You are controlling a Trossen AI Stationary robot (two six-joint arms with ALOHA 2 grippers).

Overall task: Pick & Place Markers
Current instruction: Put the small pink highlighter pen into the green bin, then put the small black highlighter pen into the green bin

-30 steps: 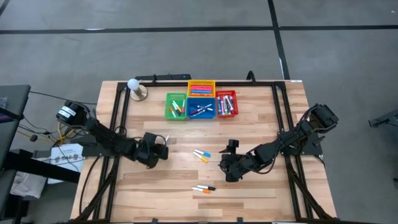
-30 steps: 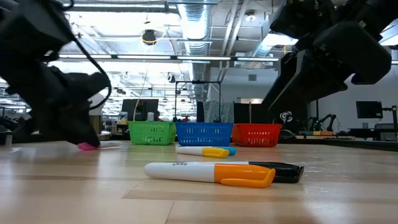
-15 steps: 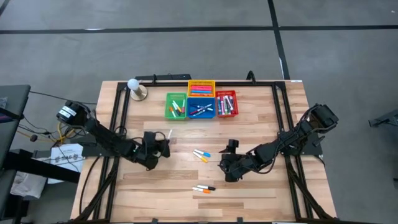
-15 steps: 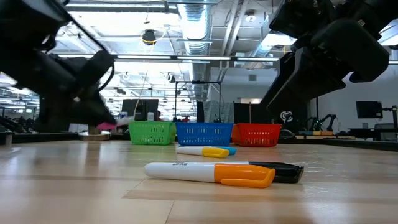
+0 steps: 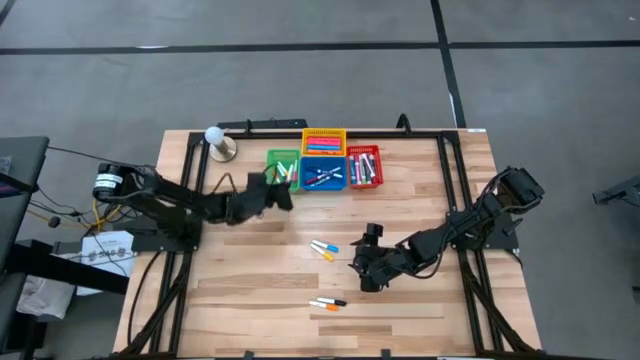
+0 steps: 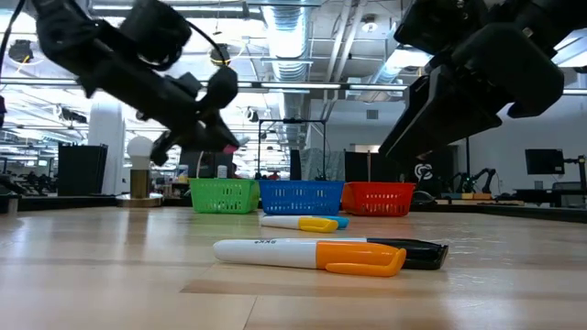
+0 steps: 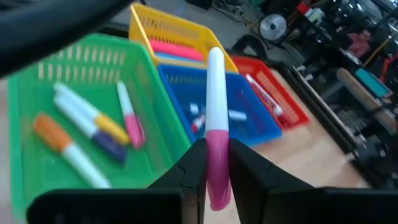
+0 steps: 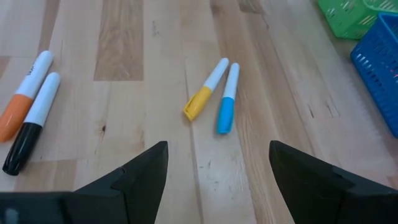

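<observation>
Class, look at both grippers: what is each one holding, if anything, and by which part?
The left gripper holds a white marker by its pink cap end, above the green basket. The right gripper is open and holds nothing.

Pale wooden plank bench (image 5: 400, 310) with black metal rails along both sides and the far edge. Grey tiled floor (image 5: 300, 90) all round.

Four small square plastic mesh baskets sit clustered toward 12 o'clock on the bench:
- green basket (image 5: 272, 180), leftmost of a row of three
- blue basket (image 5: 338, 182), middle, touching both neighbours
- red basket (image 5: 377, 166), right end
- yellow basket (image 5: 324, 135), behind the blue one, touching it

White ball-topped object on a round tan base (image 5: 218, 143), at 11 o'clock, just left of the baskets.

Low view: workshop room beyond, ceiling ducts (image 6: 293, 37), strip lights, dark monitors.
</observation>
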